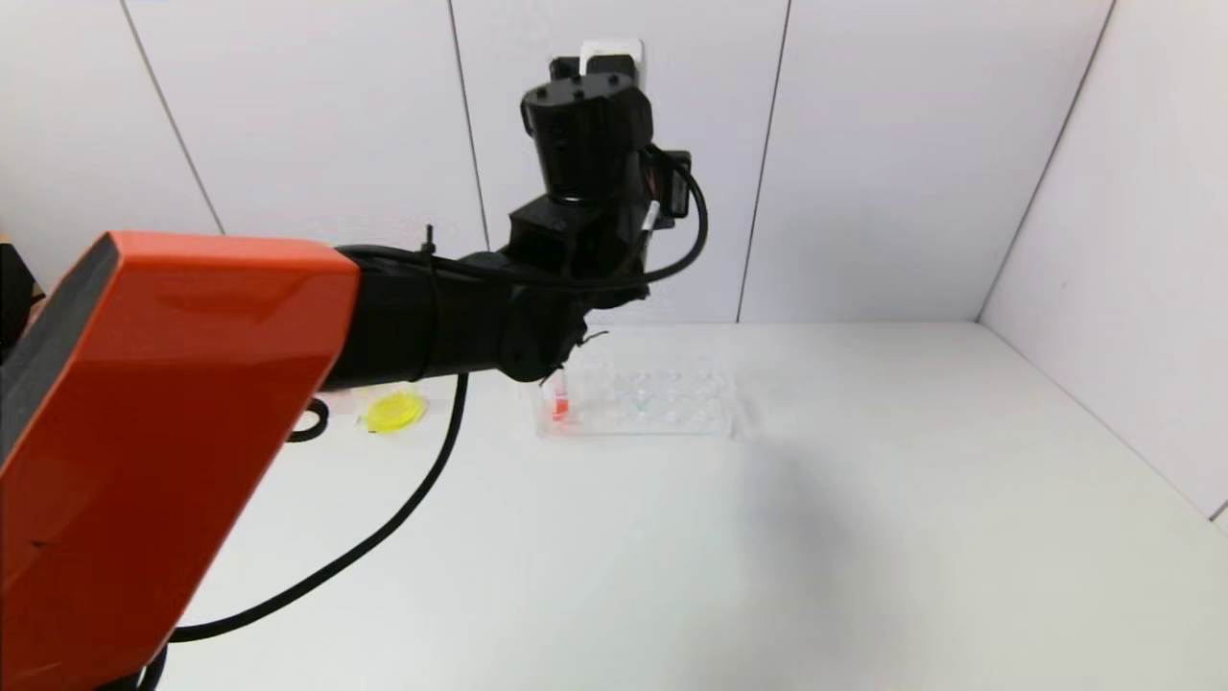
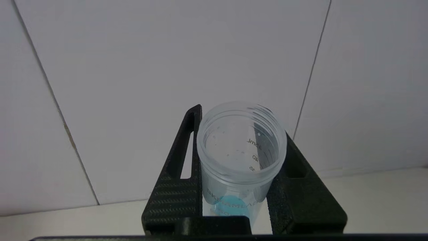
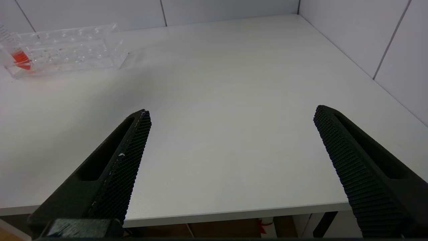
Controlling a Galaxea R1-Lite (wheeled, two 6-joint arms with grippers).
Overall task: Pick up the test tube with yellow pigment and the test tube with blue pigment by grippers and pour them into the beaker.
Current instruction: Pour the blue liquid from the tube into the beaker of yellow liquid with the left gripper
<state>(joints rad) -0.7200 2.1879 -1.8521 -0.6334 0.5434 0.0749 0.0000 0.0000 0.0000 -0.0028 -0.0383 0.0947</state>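
Orange-shelled left arm is seen reaching across the head view, its left claw (image 1: 585, 125) raised high near the back wall; what it grips cannot be told from here. A clear rack (image 1: 638, 403) is seen on the white counter (image 1: 767, 557) below, with a red-tipped tube (image 1: 558, 403) at its left end. A yellow disc-like thing (image 1: 393, 411) lies left of the rack; what it is cannot be told. No beaker is made out.

Left wrist view: the left claw (image 2: 240, 167) is clenched on the test tube with blue pigment (image 2: 240, 157), mouth toward the camera, blue liquid at the bottom. It is likely held upright so nothing spills before pouring.

Right wrist view: the right claw (image 3: 230, 134) is spread wide, nothing held, hovering at the counter's near edge, well apart from the rack (image 3: 67, 50). No yellow tube is seen.
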